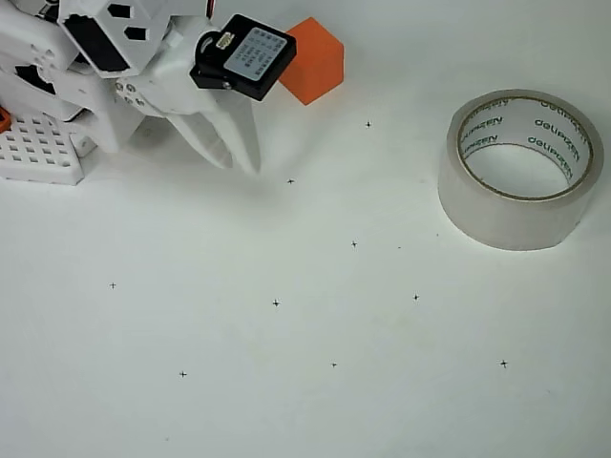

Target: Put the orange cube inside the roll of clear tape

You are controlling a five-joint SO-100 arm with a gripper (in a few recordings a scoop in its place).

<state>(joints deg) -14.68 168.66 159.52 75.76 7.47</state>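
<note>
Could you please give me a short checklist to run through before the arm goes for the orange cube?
1. Orange cube in view, on the table: ok, partly hidden behind the arm.
2. Gripper empty: ok.
3. Jaws wide enough for the cube: not ok, fingers look close together.
4. Roll of clear tape lying flat, hole facing up: ok.
5. Hole empty: ok.
6. Path from cube to roll free of things: ok.

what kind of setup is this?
Likely a lab test bench: plain white table dotted with small black cross marks, a white arm with its gripper, plus just a cube and tape.
</note>
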